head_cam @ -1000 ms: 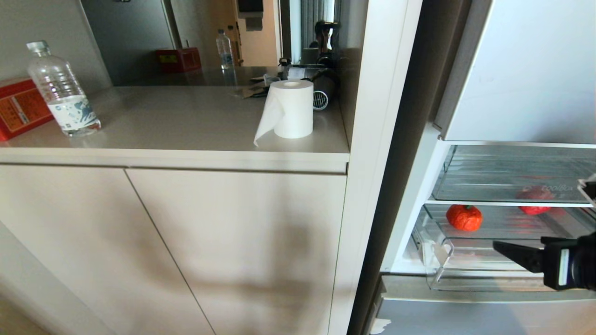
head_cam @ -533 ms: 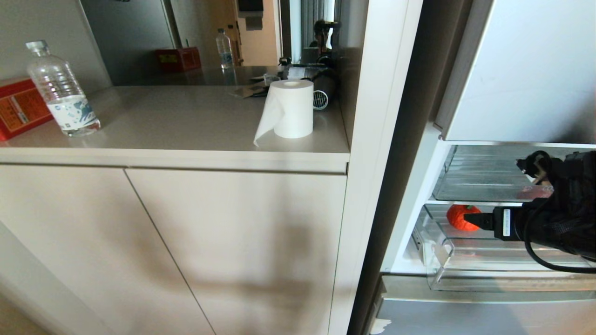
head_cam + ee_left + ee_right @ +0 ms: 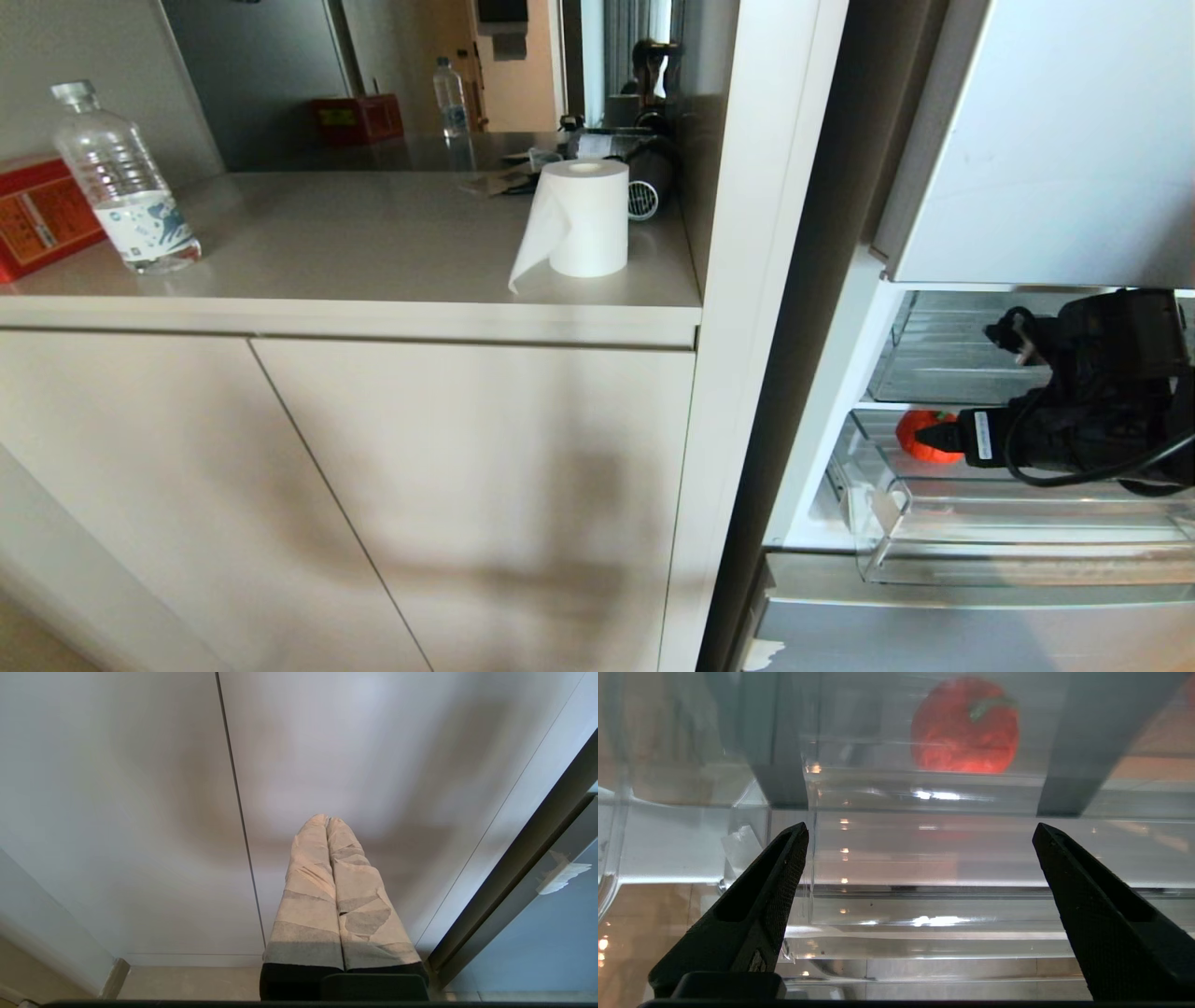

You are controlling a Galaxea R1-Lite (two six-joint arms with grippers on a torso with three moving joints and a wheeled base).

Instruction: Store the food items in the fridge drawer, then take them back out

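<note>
While the left gripper [image 3: 329,823] hangs pressed shut by the cabinet doors [image 3: 373,485], idle, the orange-red fruit [image 3: 920,439] sits in the fridge drawer [image 3: 887,523]. The right gripper [image 3: 920,830], spread wide and empty, faces it, seemingly lined up for retrieval.

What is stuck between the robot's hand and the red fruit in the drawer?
The drawer's clear plastic front is between them. The right hand is open outside the fridge drawer, facing its clear front, and the red fruit sits straight ahead near the back. The hand is not touching it.
</note>
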